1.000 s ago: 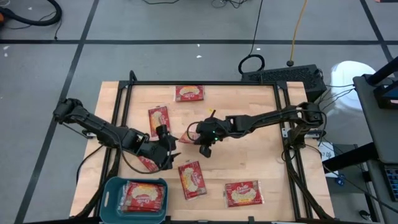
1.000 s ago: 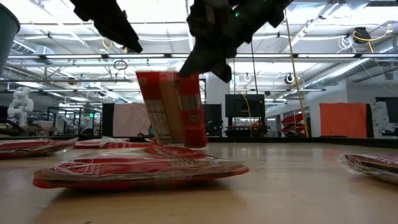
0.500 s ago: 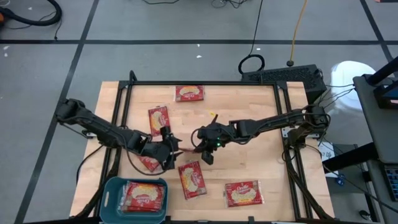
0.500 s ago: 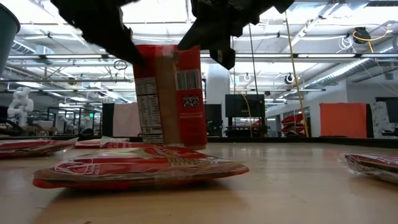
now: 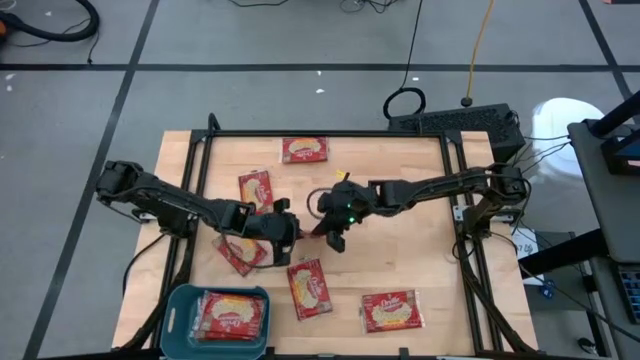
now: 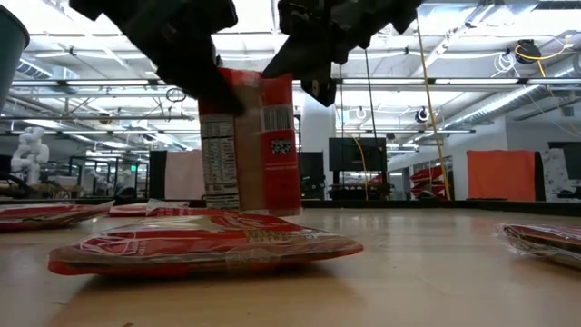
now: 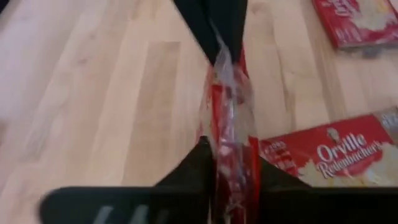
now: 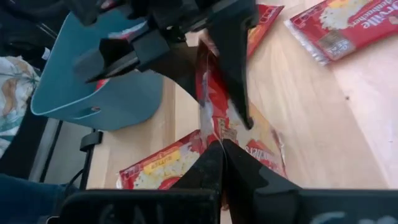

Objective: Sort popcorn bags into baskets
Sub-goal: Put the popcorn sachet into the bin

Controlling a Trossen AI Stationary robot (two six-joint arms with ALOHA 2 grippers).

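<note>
A hand-over looks to be in progress: one flat red plastic popcorn packet (image 6: 250, 141) stands on edge above the middle of the pale wooden table (image 5: 420, 270), pinched from both sides at once. The left pincer (image 5: 283, 229), at the end of its arm stretched low across the table, is clenched on the packet's near edge, as the left wrist view shows. Nearer the table's front than this pincer sits the teal-blue rectangular plastic bin (image 5: 180, 300), already holding red packets, and another packet (image 5: 240, 254) lies flat just beside the pincer. To its right, touching the same packet, the right pincer (image 5: 333, 235) grips the opposite edge, its arm reaching in from the right side. The next move probably calls for the right pincer to let go first, so the left can carry the packet to the bin.
</note>
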